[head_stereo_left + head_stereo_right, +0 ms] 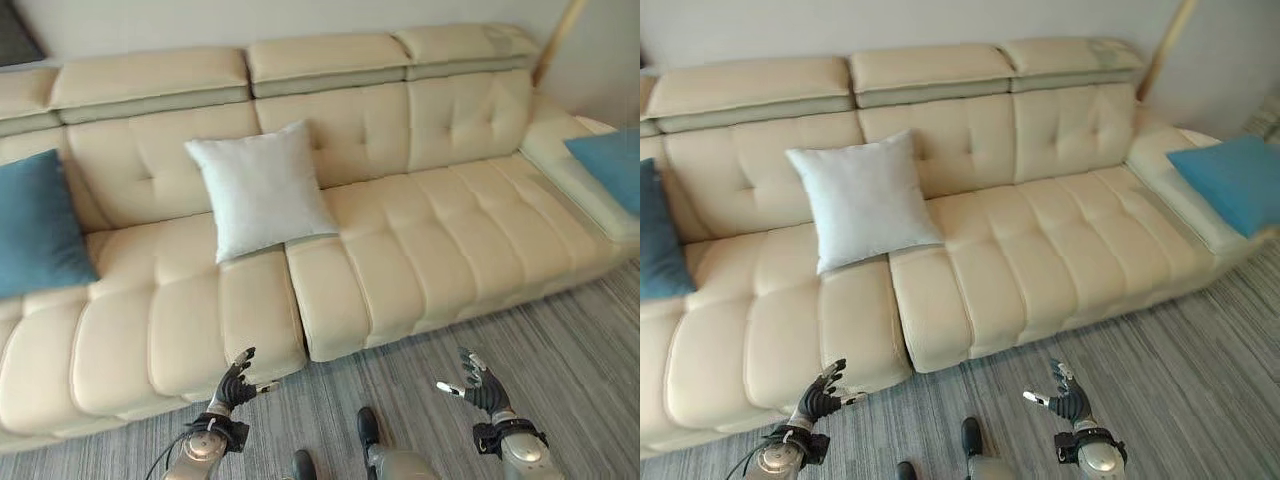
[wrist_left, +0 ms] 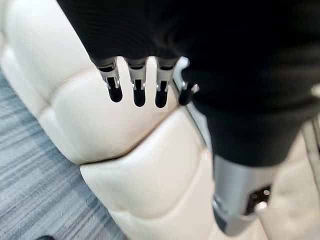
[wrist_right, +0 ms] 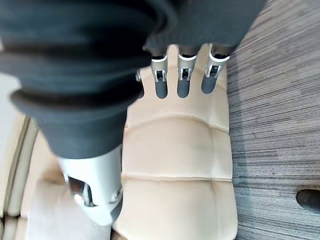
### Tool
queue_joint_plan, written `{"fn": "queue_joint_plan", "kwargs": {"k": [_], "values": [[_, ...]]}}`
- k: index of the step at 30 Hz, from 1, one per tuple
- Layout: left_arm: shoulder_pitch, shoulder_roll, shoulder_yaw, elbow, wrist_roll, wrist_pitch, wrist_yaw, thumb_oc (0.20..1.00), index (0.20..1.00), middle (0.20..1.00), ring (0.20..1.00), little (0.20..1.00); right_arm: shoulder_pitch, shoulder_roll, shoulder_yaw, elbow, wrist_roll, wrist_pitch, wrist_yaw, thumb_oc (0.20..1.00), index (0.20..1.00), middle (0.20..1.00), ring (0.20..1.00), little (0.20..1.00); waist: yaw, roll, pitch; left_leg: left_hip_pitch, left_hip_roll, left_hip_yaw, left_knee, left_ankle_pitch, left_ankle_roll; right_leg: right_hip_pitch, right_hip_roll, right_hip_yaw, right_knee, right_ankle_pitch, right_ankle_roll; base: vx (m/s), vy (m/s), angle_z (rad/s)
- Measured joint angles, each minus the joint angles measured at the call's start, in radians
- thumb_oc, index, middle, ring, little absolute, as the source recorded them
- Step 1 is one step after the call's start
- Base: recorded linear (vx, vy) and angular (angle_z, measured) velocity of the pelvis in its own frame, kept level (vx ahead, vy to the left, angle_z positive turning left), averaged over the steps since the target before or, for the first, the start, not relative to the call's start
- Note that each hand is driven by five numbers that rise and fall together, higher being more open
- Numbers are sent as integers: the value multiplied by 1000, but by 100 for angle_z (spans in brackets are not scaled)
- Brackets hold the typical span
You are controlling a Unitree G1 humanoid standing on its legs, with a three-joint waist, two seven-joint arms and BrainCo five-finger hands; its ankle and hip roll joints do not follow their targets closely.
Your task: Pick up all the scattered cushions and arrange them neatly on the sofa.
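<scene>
While both hands' fingers (image 1: 243, 362) hang relaxed, they hold nothing.

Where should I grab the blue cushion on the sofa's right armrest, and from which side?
Likely its near edge, coming from the front with the right hand. The blue cushion lies flat on the armrest, its edge overhanging on the side away from the seat, so fingers can probably slip under there.
</scene>
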Motion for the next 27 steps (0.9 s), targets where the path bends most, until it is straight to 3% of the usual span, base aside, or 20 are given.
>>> {"fn": "queue_joint_plan", "kwargs": {"k": [1, 2, 3, 4, 5, 7, 8, 9, 10, 12, 13, 15, 17, 19, 20, 21, 23, 24, 25, 27], "values": [[-12, -6, -1, -6, 0, 0, -1, 1000, 1000, 1000, 1000, 1000, 2, 1, 2, 10, 7, 2, 0, 1000, 1000, 1000, 1000, 1000, -11, 3, 1, -5, 9, 28, -4, 12, 3, -27, 0, -56, 79, -87, -35, -35, -72, -105], [-12, 0, 0, -37, 0, 0, -2, 1000, 1000, 1000, 1000, 1000, -10, 3, 12, 17, 8, 14, 0, 1000, 1000, 1000, 1000, 1000, 0, 7, 3, -7, 36, 98, -3, 18, -4, -69, -8, -187, 183, -160, -95, 76, -82, -124], [-6, 10, -6, -63, 0, -1, -4, 1000, 1000, 1000, 1000, 1000, -21, 2, 28, 10, 9, 17, 0, 1000, 1000, 1000, 1000, 1000, 10, 23, 10, -6, 63, 165, 1, 19, -5, -84, -31, -317, 249, -197, -122, 87, -82, -150], [-5, 19, -21, -71, 0, 0, -5, 1000, 1000, 1000, 1000, 1000, -25, 1, 33, 1, 9, 18, 0, 1000, 1000, 1000, 1000, 1000, 21, 29, 13, -5, 79, 205, 4, 19, -5, -80, -60, -420, 278, -224, -133, 99, -100, -193], [6, 28, -32, -78, 1, 0, -22, 1000, 1000, 1000, 1000, 1000, -31, 0, 38, -27, 8, 17, 1, 1000, 1000, 1000, 1000, 1000, 57, 45, 18, 10, 109, 261, 10, -4, -11, -44, -130, -563, 309, -273, -116, 34, -144, -169], [1, 27, -33, -79, 2, 1, -31, 1000, 1000, 1000, 1000, 1000, -24, 0, 35, -35, 8, 18, 0, 1000, 1000, 1000, 1000, 1000, 48, 21, 10, 24, 110, 271, 22, -18, -28, 25, -187, -564, 262, -286, -110, 62, -163, -97], [6, 29, -32, -79, 2, 1, -34, 1000, 1000, 1000, 1000, 1000, -21, 0, 39, -36, 7, 20, 2, 1000, 1000, 1000, 1000, 1000, 48, 20, 10, 36, 120, 318, 26, -13, -50, 46, -215, -609, 261, -311, -119, 126, -193, -116], [31, 44, -28, -77, 2, 5, -43, 1000, 1000, 1000, 1000, 1000, -22, 2, 62, -51, 6, 20, 7, 1000, 1000, 1000, 1000, 1000, 80, -6, -7, 54, 130, 364, 46, -22, -80, 61, -229, -647, 252, -311, -125, 164, -229, -119], [33, 48, -29, -63, 3, 9, -47, 1000, 1000, 1000, 1000, 1000, -21, -1, 71, -60, 6, 18, 13, 1000, 1000, 1000, 1000, 1000, 80, -9, -10, 52, 136, 338, 65, -27, -91, 84, -218, -643, 220, -238, -162, 188, -288, -111], [26, 27, -44, -50, 5, 20, -60, 1000, 1000, 1000, 1000, 1000, -4, -21, 68, -72, 6, 19, 17, 1000, 1000, 1000, 1000, 1000, 54, 26, -9, 43, 171, 230, 86, -17, -109, 101, -166, -612, 202, -250, -173, 176, -349, -27], [17, 6, -53, -32, 5, 20, -66, 1000, 1000, 1000, 1000, 1000, 19, -35, 63, -74, 7, 19, 22, 1000, 1000, 1000, 1000, 1000, 49, 48, -14, 27, 209, 181, 141, -9, -128, 109, -143, -596, 204, -269, -182, 153, -375, -31], [1, -5, -70, -27, 4, 19, -68, 1000, 1000, 1000, 1000, 1000, 30, -49, 64, -73, 7, 19, 26, 1000, 1000, 1000, 1000, 1000, 37, 52, -11, -16, 252, 146, 256, 5, -139, 110, -122, -584, 212, -296, -197, 152, -320, -8], [-28, -8, -71, -20, 3, 18, -67, 1000, 1000, 1000, 1000, 1000, 36, -52, 64, -73, 7, 20, 26, 1000, 1000, 1000, 1000, 1000, 31, 28, 1, -115, 324, 64, 496, 31, -144, 135, -83, -546, 184, -318, -228, 134, -194, -18], [-11, -11, -72, -14, 3, 19, -65, 1000, 1000, 1000, 1000, 1000, 15, -57, 68, -73, 12, 19, 23, 1000, 1000, 1000, 1000, 1000, 53, 18, 11, -173, 338, -74, 649, 44, -184, 176, -46, -498, 131, -329, -276, 121, -63, -77], [-2, -14, -77, -12, 3, 18, -65, 1000, 1000, 1000, 1000, 1000, 9, -57, 67, -78, 15, 19, 20, 1000, 1000, 1000, 1000, 1000, 58, 6, 11, -204, 281, -148, 652, -1, -201, 178, -44, -467, 112, -321, -284, 224, -39, -74], [-4, -19, -79, -6, 2, 18, -65, 1000, 1000, 1000, 1000, 1000, -4, -60, 66, -86, 15, 19, 16, 1000, 1000, 1000, 1000, 1000, 69, 3, 13, -211, 200, -205, 568, -38, -191, 179, -51, -441, 109, -319, -284, 270, -45, -74], [-2, -30, -80, -2, 3, 18, -63, 1000, 1000, 1000, 1000, 1000, -17, -74, 74, -78, 15, 19, 16, 1000, 1000, 1000, 1000, 1000, 87, -2, 26, -246, 117, -229, 359, -41, -166, 201, -30, -401, 68, -316, -282, 245, -31, -70], [-1, -33, -80, -1, 3, 19, -63, 1000, 1000, 1000, 1000, 1000, -15, -74, 75, -69, 15, 20, 14, 1000, 1000, 1000, 1000, 1000, 93, 2, 27, -256, 95, -230, 283, -22, -160, 229, -16, -407, 48, -280, -280, 317, -7, -62], [4, -33, -80, -1, 3, 19, -60, 1000, 1000, 1000, 1000, 1000, -15, -75, 79, -57, 15, 19, 14, 1000, 1000, 1000, 1000, 1000, 105, 4, 30, -290, 86, -239, 244, -6, -159, 256, 8, -394, 27, -302, -256, 406, -1, -37], [8, -35, -74, 7, 3, 20, -57, 1000, 1000, 1000, 1000, 1000, -13, -74, 88, -37, 15, 19, 12, 1000, 1000, 1000, 1000, 1000, 107, 22, 31, -323, 59, -333, 135, 30, -177, 315, 53, -376, -15, -336, -277, 327, 47, -41]]}}
